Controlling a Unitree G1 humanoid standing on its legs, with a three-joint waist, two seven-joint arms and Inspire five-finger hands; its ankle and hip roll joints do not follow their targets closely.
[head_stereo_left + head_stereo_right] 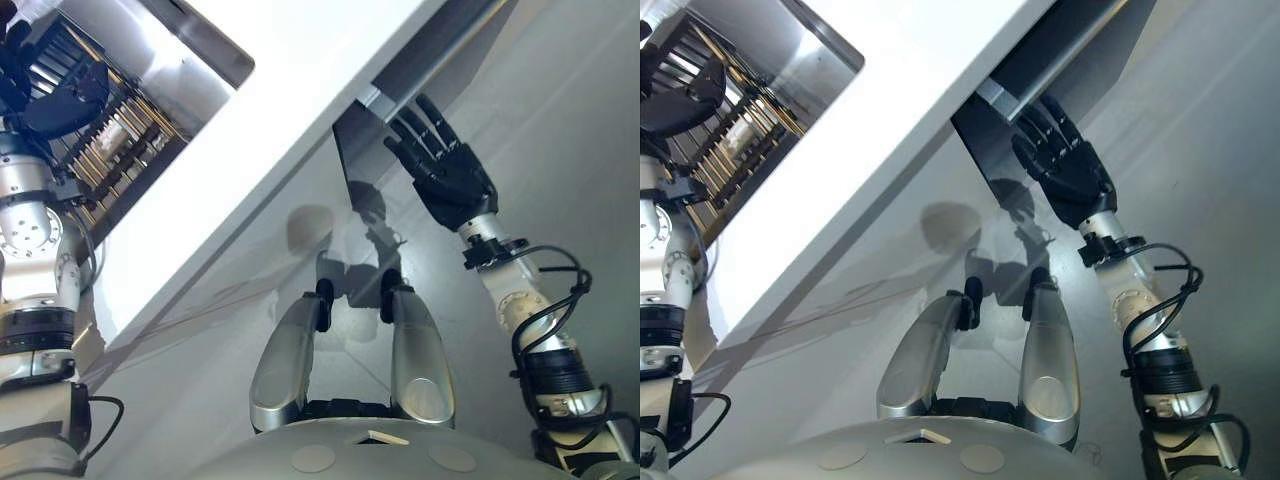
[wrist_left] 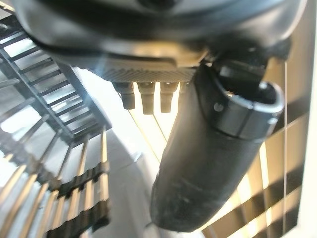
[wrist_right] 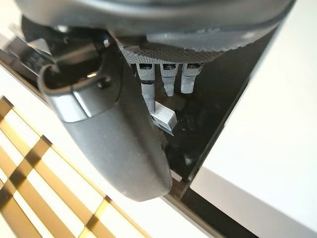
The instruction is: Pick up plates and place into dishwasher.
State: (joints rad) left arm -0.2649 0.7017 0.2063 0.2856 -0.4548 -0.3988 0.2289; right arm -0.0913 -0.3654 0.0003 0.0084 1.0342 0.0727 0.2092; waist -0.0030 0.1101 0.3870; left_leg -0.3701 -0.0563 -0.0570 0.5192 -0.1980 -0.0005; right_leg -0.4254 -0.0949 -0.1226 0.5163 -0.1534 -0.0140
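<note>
Plates sit in neither of my hands: left hand relaxed over the dark wire dishwasher rack, right hand spread open, so I should reach for one squarely.

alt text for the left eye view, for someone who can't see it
The robot's left hand hangs over the dishwasher rack at upper left, fingers hidden. Its right hand reaches with straight fingers to the dark underside of the white counter.
</note>
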